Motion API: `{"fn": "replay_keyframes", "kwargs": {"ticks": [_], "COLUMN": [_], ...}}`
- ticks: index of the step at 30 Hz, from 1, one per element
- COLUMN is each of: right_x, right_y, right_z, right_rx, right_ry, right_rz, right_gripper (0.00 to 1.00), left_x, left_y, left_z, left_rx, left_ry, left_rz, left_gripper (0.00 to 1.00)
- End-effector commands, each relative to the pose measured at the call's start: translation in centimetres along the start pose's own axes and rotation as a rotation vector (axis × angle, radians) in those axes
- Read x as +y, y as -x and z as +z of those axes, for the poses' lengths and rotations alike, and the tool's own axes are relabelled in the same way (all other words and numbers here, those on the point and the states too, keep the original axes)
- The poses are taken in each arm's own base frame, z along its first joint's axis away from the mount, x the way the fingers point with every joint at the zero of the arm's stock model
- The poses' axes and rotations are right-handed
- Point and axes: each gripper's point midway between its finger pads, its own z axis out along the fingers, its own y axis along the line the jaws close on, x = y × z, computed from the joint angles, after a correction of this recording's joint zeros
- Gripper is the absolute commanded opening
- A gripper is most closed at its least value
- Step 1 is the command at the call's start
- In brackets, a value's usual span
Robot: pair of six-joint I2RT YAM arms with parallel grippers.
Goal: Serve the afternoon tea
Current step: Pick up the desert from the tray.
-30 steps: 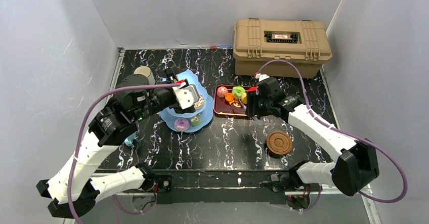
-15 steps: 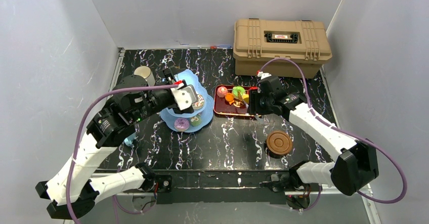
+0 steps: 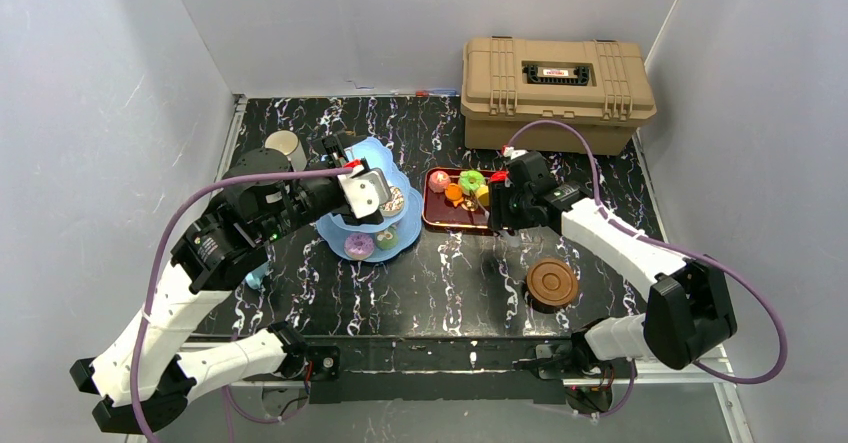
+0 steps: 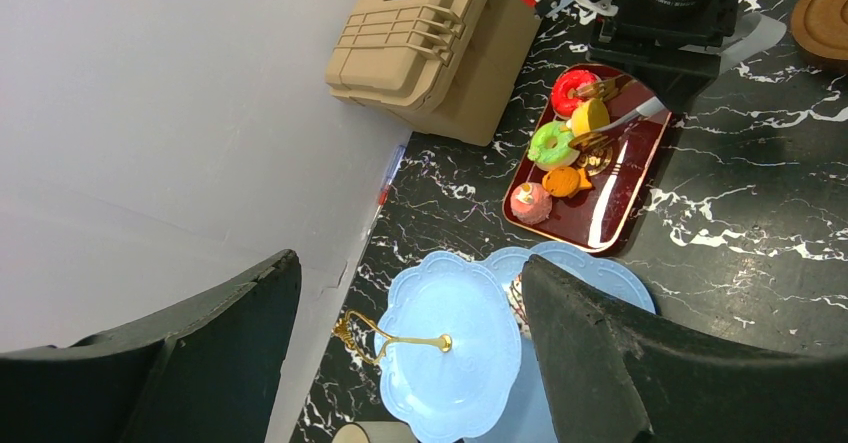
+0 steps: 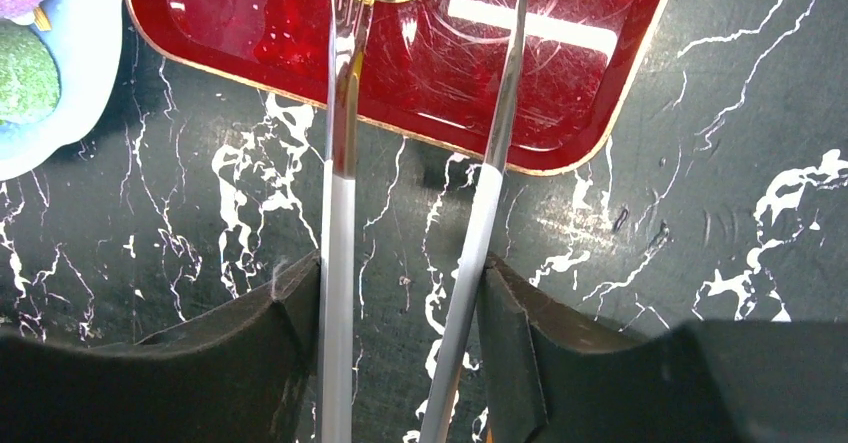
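Tongs [image 5: 338,213] were clamped between the fingers of the right gripper [image 5: 400,298], which stood about half closed. Ahead of it, the tips of the tongs reached over the dark red tray [image 5: 230,33], on either side of a yellow cake [image 4: 590,116]. Behind it, well apart, lay the brown saucers [image 3: 552,283]. The left gripper [image 4: 410,283] hung wide open and empty, with the light blue stand [image 4: 450,363] directly below. A green cake [image 3: 386,237] and a purple cake [image 3: 358,246] sat on the bottom tier.

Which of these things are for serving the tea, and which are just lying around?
For the tea: blue tiered stand, toy cakes, beige cup, brown saucers, red tray, metal tongs in the right hand.
Not tea: tan case.
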Motion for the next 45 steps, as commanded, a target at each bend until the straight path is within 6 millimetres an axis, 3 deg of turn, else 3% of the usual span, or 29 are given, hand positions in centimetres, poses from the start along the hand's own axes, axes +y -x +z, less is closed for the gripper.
{"fn": "replay_keyframes", "kwargs": {"ticks": [1, 13, 20, 22, 24, 30, 45], "right_x": [0.7, 0.4, 0.8, 0.5, 0.3, 0.1, -0.1], "right_y": [2.3, 2.8, 2.7, 2.2, 1.8, 1.7, 0.9], "right_z": [0.3, -1.5, -2.7, -2.4, -1.9, -1.0, 0.5], "right_rx": [-0.074, -0.13, -0.151, -0.133, -0.111, -0.102, -0.036], "right_ry": [0.032, 0.034, 0.065, 0.056, 0.044, 0.029, 0.015], "right_rz": [-0.016, -0.045, -0.054, -0.058, -0.061, -0.06, -0.066], "right_gripper": [0.53, 0.11, 0.01, 0.05, 0.16, 0.36, 0.47], "left_x": [0.1, 0.2, 0.4, 0.4, 0.4, 0.5, 0.6], "left_y": [0.1, 0.1, 0.2, 0.3, 0.3, 0.4, 0.5], "left_z": [-0.3, -0.3, -0.4, -0.4, -0.3, -0.5, -0.4], "left_rx": [-0.006, -0.004, -0.005, -0.008, -0.007, -0.009, -0.013], "left_ry": [0.005, 0.007, 0.014, 0.014, 0.012, 0.016, 0.018], "left_rz": [0.001, 0.007, 0.006, 0.007, 0.004, 0.005, 0.001], "left_gripper": [0.79, 0.79, 0.78, 0.78, 0.78, 0.78, 0.78]}}
